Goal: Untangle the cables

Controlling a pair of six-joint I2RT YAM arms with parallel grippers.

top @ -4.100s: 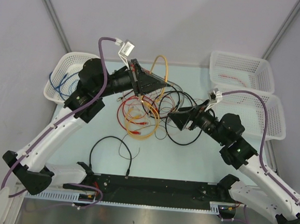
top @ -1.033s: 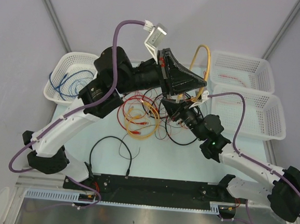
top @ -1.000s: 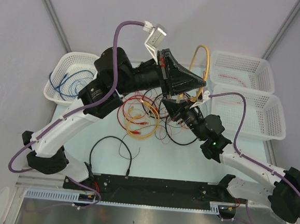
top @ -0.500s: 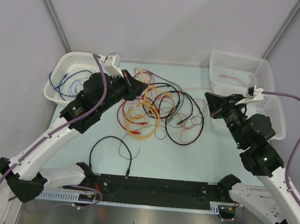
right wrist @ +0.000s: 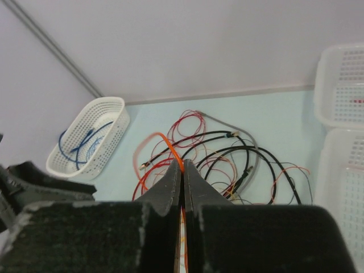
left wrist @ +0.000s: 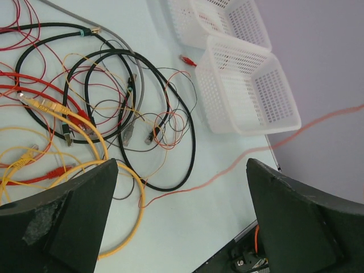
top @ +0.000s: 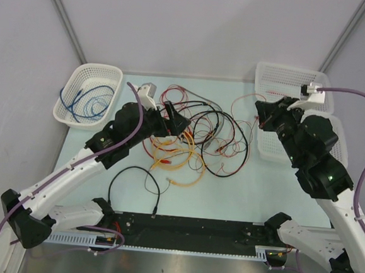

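Currently the left gripper [left wrist: 182,168] hangs well above the left part of the cables [top: 201,135], its fingers spread wide with nothing between them. The right gripper [right wrist: 182,166] sits raised at the right, just beside the two white baskets [top: 289,72], its fingers pressed together on a thin orange-red cable [right wrist: 169,143]. That strand runs from the pinch down into the pile. The cables lie mid-table [top: 247,198]: red, yellow and black loops crossing one another, small plug ends showing in the left wrist view. A lone black cable [top: 134,169] lies apart, nearer the arm bases. A blue cable [top: 84,100] lies inside the left basket [top: 99,67].
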